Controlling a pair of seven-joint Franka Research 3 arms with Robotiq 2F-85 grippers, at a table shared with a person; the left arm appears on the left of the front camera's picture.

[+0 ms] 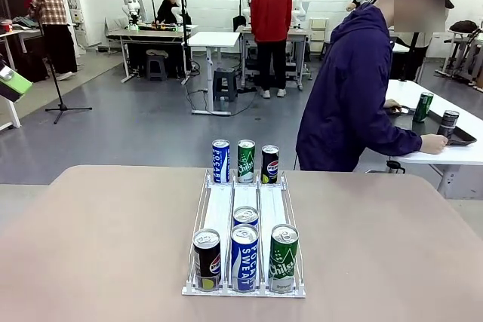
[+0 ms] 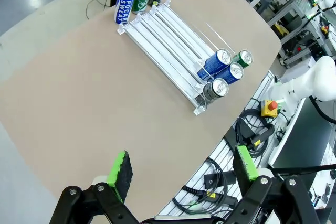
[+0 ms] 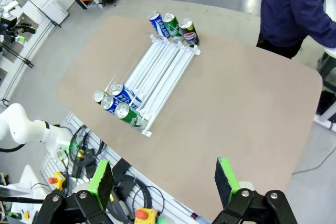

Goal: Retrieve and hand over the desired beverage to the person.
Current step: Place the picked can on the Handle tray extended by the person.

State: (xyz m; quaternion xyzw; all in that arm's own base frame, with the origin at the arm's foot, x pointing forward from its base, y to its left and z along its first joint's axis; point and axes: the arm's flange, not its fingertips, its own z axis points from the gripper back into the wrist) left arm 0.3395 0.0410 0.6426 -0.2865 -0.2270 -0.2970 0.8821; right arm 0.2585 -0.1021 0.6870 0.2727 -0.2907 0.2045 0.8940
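— White rack (image 1: 219, 213) sits mid-table (image 1: 90, 246), we see. Four cans at our end?

— Yes: a black can (image 1: 207, 259), a blue can (image 1: 244, 258) with a second blue one (image 1: 245, 216) behind it, and a green can (image 1: 284, 258). Three more stand just past the far end.

— And our grippers?

— We see the left gripper (image 2: 181, 171) and the right gripper (image 3: 164, 180) both high above the table, jaws wide apart, holding nothing.

— The person (image 1: 355, 96)?

— In a purple jacket, beyond the far right corner, turned toward a side table (image 1: 445, 157), one hand resting there.
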